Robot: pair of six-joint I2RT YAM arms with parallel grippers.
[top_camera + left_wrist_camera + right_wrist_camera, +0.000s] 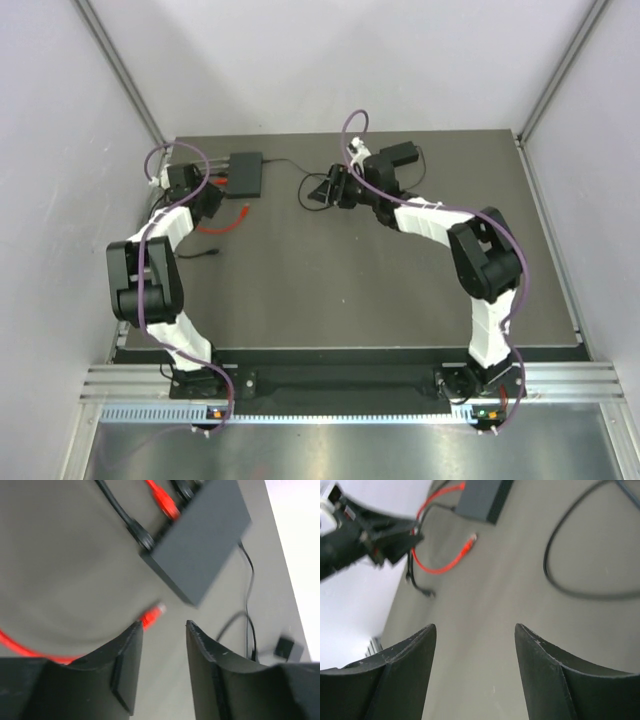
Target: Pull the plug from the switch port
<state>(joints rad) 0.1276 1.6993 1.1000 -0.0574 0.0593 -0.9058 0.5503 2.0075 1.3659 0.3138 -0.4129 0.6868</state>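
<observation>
Both arms' jaws gape empty; red plug (159, 611) lies loose beside switch (202, 535)

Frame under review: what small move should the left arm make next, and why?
Probably ease the left gripper forward to the red plug that seems seated in the switch. The gripper is open, empty and short of the socket edge. The red cable end just ahead of it lies loose on the table, so it isn't the one to grab.
</observation>
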